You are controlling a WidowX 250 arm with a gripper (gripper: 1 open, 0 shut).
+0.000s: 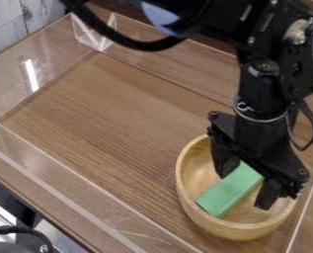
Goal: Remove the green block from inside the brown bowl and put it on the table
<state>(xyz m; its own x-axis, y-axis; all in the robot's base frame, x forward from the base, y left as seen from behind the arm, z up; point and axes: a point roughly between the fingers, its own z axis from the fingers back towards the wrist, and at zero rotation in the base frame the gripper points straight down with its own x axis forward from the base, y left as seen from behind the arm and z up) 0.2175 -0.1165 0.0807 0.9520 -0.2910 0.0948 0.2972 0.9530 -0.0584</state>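
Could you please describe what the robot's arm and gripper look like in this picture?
The arm is mostly black, with a pale blue patch on its upper part, built of chunky, rounded segments with a slightly glossy finish. Thick black cables loop from its upper part across the top of the picture. The gripper is black too, with two long, flat fingers below a boxy wrist block. A small white marking can be made out on the wrist.

Wood-grain table (pixel 106 109) with low clear acrylic walls (pixel 46 59), 1 brown bowl (pixel 188 183) near its right corner.
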